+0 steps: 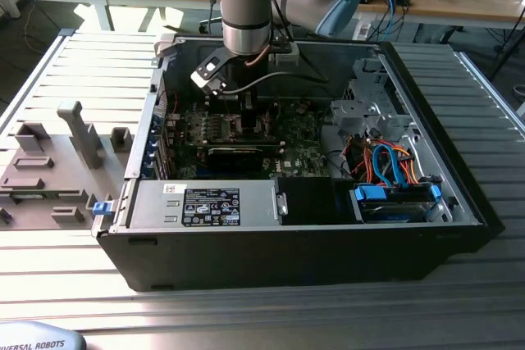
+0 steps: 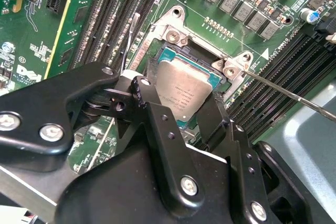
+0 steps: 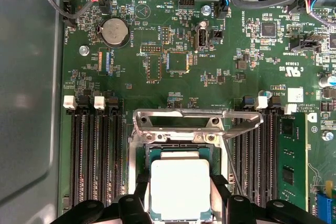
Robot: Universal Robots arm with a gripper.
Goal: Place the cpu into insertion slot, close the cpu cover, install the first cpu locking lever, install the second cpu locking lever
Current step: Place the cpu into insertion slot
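In both wrist views my gripper (image 3: 180, 186) (image 2: 181, 97) is shut on the cpu (image 3: 180, 179) (image 2: 184, 87), a black finger against each of two opposite edges. The silver-topped chip sits level, directly over the insertion slot (image 3: 176, 151) (image 2: 170, 55), whose dark rim shows just beyond it. I cannot tell whether the chip rests in the slot or hovers just above. The cpu cover (image 3: 197, 120) stands swung open at the slot's far edge. Thin wire levers (image 2: 294, 97) (image 2: 129, 38) stick out unlatched on both sides. In the exterior view the gripper (image 1: 246, 111) reaches down into the open computer case.
Black memory slots (image 3: 94, 161) flank the socket, and a green memory stick (image 3: 291, 166) fills one. The case (image 1: 459, 202) also holds a power supply (image 1: 205, 204) and a drive bay with blue and orange cables (image 1: 394, 171). Grey fixtures (image 1: 49, 170) lie beside the case, on the exterior view's left.
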